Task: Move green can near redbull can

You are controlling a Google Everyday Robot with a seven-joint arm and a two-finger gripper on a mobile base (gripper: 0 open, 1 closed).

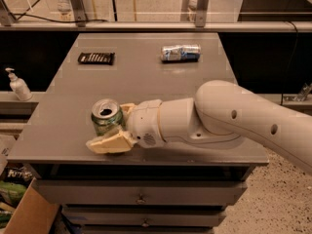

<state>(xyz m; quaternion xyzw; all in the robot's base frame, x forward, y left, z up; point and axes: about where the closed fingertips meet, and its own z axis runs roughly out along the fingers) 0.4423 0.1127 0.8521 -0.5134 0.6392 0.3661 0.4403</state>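
A flat grey table (146, 82) with drawers (141, 199) beneath is seen before a dark shelf, on which a white pump bottle (17, 86) is set at the left. A flat black ribbed bar (96, 58) and the redbull can (181, 52), slim, silver-blue and laid on its side, are placed at the far edge. The green can (106, 118), upright and silver-topped, stands near the front edge, between the closing cream fingers (109, 143) of the gripper (108, 126), well apart from the redbull can.
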